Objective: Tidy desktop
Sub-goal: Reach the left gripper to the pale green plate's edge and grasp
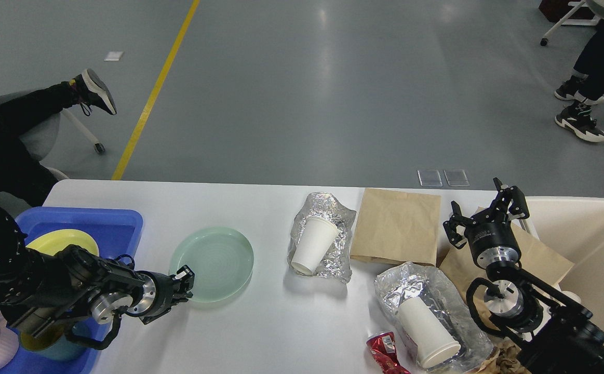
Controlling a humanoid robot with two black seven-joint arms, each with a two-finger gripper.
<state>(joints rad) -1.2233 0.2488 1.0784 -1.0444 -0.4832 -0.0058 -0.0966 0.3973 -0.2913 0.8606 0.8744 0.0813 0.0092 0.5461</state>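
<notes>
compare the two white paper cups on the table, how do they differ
The far cup lies on a small crumpled foil sheet mid-table, mouth toward the far right. The near cup lies on a larger foil sheet by the front edge, mouth toward the near right. Both are plain white and tipped over.

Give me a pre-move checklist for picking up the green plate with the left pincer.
1. Left pincer at the near-left rim of the green plate: ok.
2. Pincer closed on the rim: cannot tell, fingers too dark.
3. Plate flat on the desktop, nothing on it: ok.
4. Room in the blue tray: not ok, the yellow plate fills much of it.
5. Right pincer away from the plate: ok.
</notes>
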